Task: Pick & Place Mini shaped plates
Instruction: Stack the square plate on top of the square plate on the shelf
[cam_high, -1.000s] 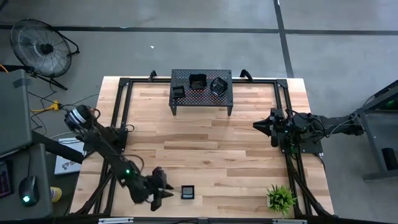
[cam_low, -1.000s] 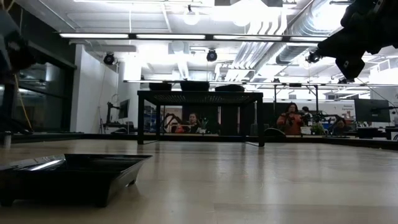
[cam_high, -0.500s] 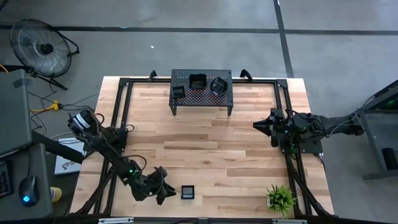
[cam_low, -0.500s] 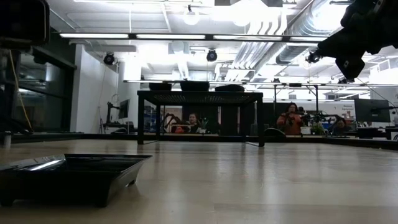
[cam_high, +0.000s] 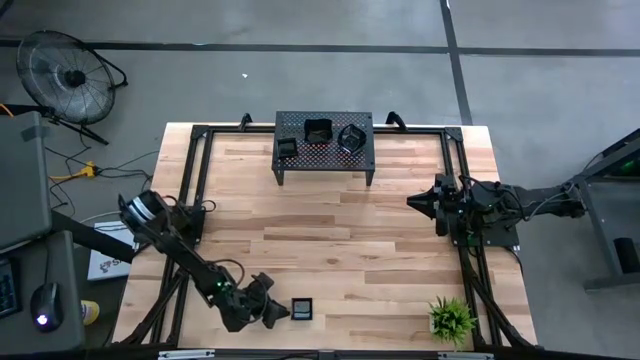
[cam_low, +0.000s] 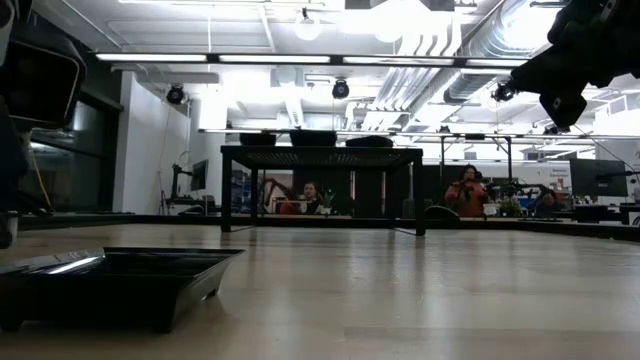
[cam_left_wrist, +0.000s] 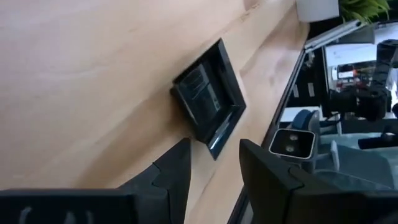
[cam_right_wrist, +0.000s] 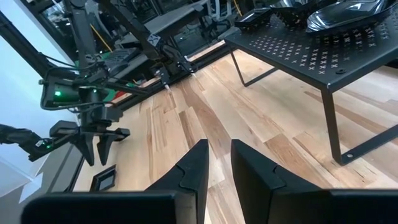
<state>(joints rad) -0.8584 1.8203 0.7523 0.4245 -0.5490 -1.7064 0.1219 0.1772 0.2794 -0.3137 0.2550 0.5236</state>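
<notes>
One small square black mini plate (cam_high: 302, 309) lies flat on the wooden table close to the near edge; it also shows as the mini plate (cam_left_wrist: 208, 99) and as the mini plate (cam_low: 110, 285). My left gripper (cam_high: 272, 313) hangs just left of it, open, fingers aimed at it, touching nothing; in its wrist view the left gripper (cam_left_wrist: 214, 163) is short of the plate. Three more mini plates (cam_high: 319, 130) rest on the perforated black stand (cam_high: 324, 158) at the far edge. My right gripper (cam_high: 418, 203) waits open at the right edge, well above the table.
A small green plant (cam_high: 452, 318) stands in the near right corner. Black frame rails (cam_high: 195, 170) run along the table's left, far and right sides. Bare wood lies between the stand and the near plate. People sit in the room beyond the far edge (cam_low: 468, 190).
My left gripper has swung round from pointing at the near edge to pointing right at the square plate, and has moved a little toward it. The plate has stayed where it was.
</notes>
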